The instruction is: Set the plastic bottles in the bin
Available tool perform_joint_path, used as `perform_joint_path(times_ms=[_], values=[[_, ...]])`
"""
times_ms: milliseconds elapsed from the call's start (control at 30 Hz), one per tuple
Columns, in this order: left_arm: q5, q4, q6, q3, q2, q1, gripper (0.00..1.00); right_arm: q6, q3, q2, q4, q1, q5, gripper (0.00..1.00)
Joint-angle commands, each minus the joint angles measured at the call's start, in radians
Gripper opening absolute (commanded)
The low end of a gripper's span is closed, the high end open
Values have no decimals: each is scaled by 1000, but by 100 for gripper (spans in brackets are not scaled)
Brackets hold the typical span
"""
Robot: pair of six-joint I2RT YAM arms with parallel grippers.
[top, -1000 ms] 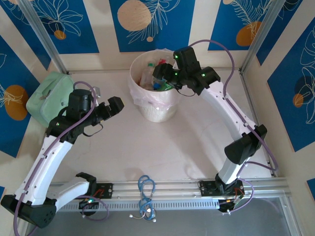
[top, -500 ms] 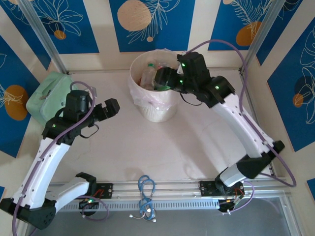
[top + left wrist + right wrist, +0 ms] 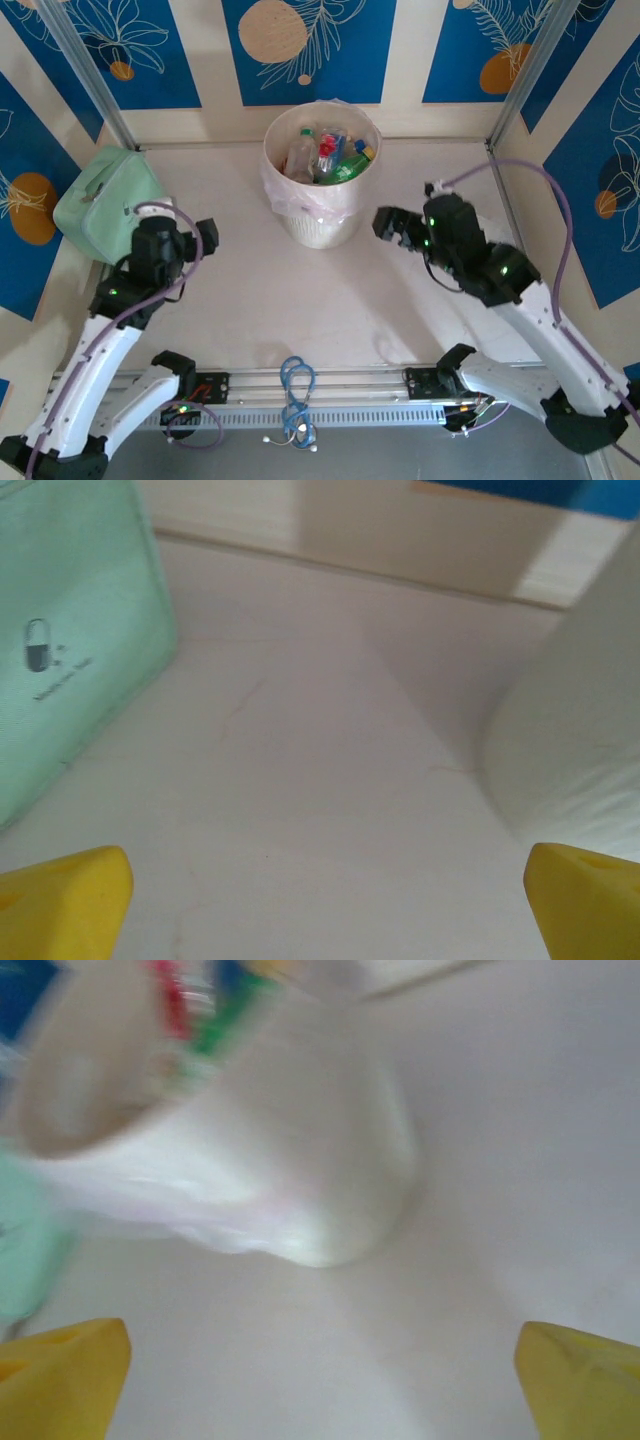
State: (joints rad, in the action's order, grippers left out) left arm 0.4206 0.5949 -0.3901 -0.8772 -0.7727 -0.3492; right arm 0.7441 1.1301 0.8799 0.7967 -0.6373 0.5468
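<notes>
Top external: left end effector (image 3: pixel 198 233) and right end effector (image 3: pixel 390 225) spread apart, clear of bin (image 3: pixel 318 222)

The right gripper (image 3: pixel 388 226) is no longer over the bin (image 3: pixel 272 160). It now hangs above the table to the bin's right, nearer the right edge, its fingers (image 3: pixel 62 1370) spread wide with nothing between them. The plastic bottles (image 3: pixel 328 155) inside lie uncovered. The left gripper (image 3: pixel 203 236) sits further toward the table's left and near edges.

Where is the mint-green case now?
In the top view the mint-green case lies at the far left by the wall, left of the bin, near the left gripper.
</notes>
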Motion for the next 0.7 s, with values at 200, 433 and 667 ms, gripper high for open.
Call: perform_joint_path(times_ms=[200,433,667], values=[[426,-657,243,429,-177,14,100,-246,-550,-228,-403,181,260,99],[233,-1169,270,583,-403,148,100,-380,-764,-14,-782,333,420,99],[127,-1571,349,576,-678,209,100,-594,-855,167,-1265,537,43,99]])
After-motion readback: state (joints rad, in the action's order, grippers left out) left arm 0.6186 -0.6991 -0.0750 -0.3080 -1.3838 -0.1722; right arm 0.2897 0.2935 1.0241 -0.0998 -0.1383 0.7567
